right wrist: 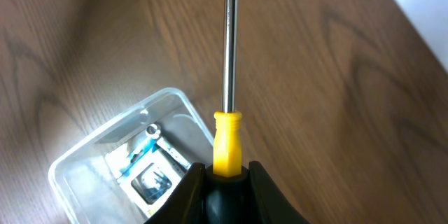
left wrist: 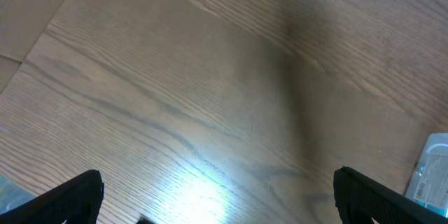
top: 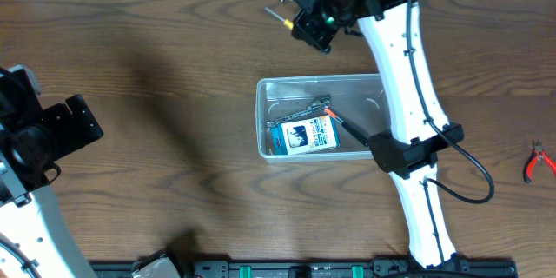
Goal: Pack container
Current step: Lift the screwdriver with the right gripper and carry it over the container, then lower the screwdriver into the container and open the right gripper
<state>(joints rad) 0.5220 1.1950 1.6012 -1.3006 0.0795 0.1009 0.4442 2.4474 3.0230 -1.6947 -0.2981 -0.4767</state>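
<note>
"Looking from overhead, where is the container?"
"Mid-table, holding a blue-and-white box; the right gripper hangs beyond its far rim."
"Left wrist view?"
"Left gripper — fingers spread wide, nothing between them, table below."
"Right wrist view?"
"Jaws clamped on a yellow-collared screwdriver — container at lower left."
</note>
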